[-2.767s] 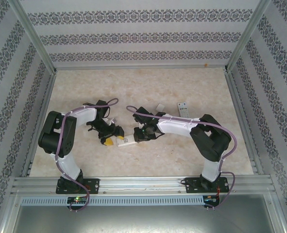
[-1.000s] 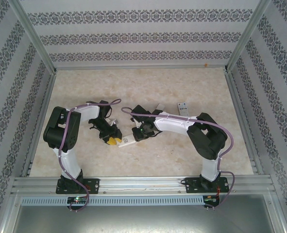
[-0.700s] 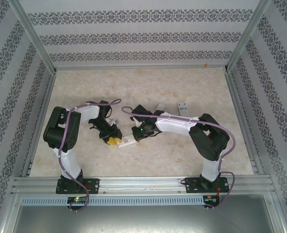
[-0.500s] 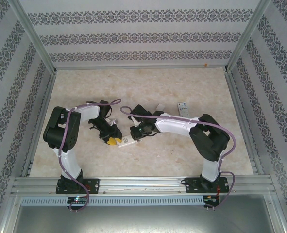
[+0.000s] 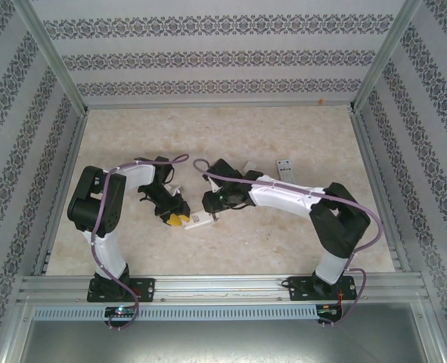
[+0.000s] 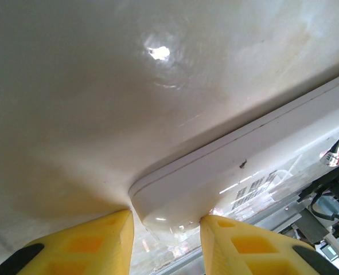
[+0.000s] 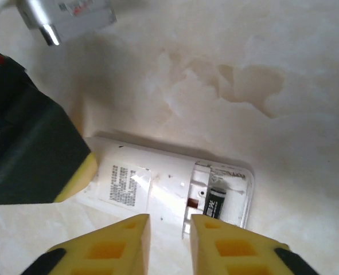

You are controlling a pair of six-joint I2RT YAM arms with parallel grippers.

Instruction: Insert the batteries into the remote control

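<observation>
Parted since a second ago, the right gripper [image 7: 170,221] hangs empty above the long slim white remote control [image 7: 149,182] at the frame's lower centre, whose open compartment [image 7: 231,184] holds one dark cylindrical battery [image 7: 215,202]; the left gripper [image 6: 166,216] clamps its end.

1. The worktop [image 5: 231,136] is cream, marbled with pale tan blotches.
2. The walls [image 5: 223,53] are white, striped with bands of grey floral print.
3. The remote control [image 7: 169,172] has a plain white back bearing a label of fine grey print.
4. The battery [image 7: 216,201] is black with white lettering.
5. The left pincer [image 6: 166,217] and right pincer [image 7: 170,220] have yellow fingers.
6. The arms [image 5: 284,198] are white and black, with mauve cables.
</observation>
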